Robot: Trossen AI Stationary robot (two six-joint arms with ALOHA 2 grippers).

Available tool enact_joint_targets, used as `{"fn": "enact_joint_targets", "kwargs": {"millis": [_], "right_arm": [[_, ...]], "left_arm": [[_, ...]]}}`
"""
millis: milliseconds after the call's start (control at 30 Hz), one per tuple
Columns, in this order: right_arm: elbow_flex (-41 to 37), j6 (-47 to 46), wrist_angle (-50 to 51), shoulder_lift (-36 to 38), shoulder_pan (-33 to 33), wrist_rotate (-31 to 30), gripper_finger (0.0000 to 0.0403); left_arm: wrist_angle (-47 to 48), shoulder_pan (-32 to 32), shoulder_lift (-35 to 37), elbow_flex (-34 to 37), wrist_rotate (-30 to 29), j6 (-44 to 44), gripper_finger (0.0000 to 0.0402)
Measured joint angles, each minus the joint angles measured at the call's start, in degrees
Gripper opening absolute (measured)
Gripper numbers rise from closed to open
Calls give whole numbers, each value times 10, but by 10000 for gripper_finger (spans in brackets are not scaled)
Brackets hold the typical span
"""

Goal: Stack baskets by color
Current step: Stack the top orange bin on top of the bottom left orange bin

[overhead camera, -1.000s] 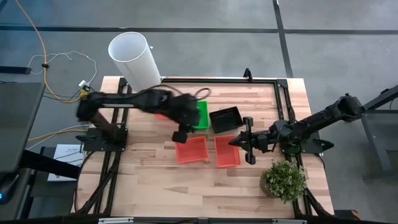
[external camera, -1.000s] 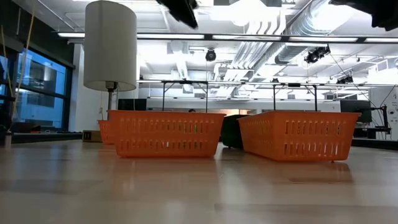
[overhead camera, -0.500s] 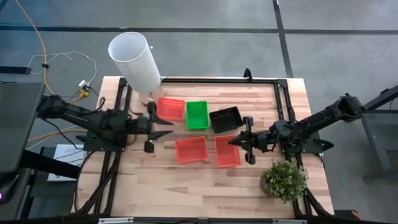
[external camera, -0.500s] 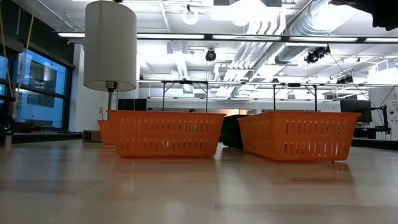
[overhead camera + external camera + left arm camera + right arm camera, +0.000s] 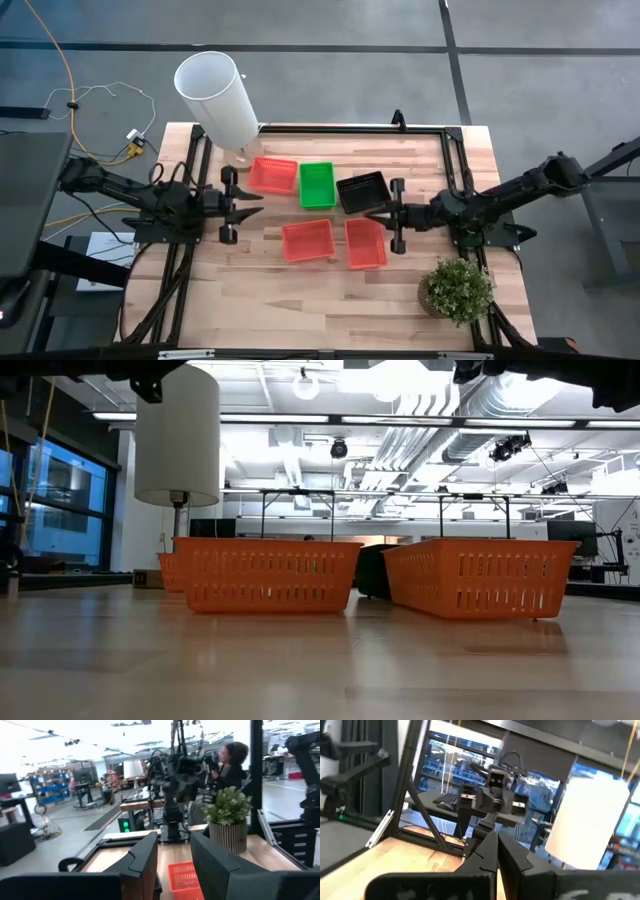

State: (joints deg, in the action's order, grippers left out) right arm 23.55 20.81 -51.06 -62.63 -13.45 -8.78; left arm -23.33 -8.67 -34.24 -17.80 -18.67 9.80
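Observation:
Five baskets rest flat on the table. Toward the far side a red basket (image 5: 273,175), a green basket (image 5: 318,185) and a black basket (image 5: 361,191) stand in a row. Nearer are two more red baskets (image 5: 308,240) (image 5: 365,243), side by side. My left gripper (image 5: 255,204) hovers level at the table's left, pointing toward the baskets, open (image 5: 174,845) and empty. My right gripper (image 5: 370,217) hovers level over the gap between the black basket and the near right red one, shut (image 5: 496,837) on nothing.
A tall white cylinder (image 5: 215,95) stands at the far left corner. A potted plant (image 5: 457,288) sits at the near right. A black frame (image 5: 350,128) runs along the table's far and side edges. Bare wood lies along the near edge.
My left gripper has drawn back from above the baskets toward the table's left edge, rising a little and tipping from pointing down to level. The baskets have stayed where they were.

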Motion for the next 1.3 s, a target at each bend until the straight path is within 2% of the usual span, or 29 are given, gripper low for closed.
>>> {"fn": "enact_joint_targets", "kwargs": {"millis": [267, 1100, 1300], "right_arm": [[0, -87, 20, 0, 23, -4, 0], [0, -64, 18, 0, 23, 8, 0], [0, -64, 18, 0, 23, 8, 0]], "left_arm": [[-1, 0, 2, 0, 5, 21, 106], [0, 0, 0, 0, 5, 7, 106], [-1, 0, -19, 0, 5, 7, 106]]}}
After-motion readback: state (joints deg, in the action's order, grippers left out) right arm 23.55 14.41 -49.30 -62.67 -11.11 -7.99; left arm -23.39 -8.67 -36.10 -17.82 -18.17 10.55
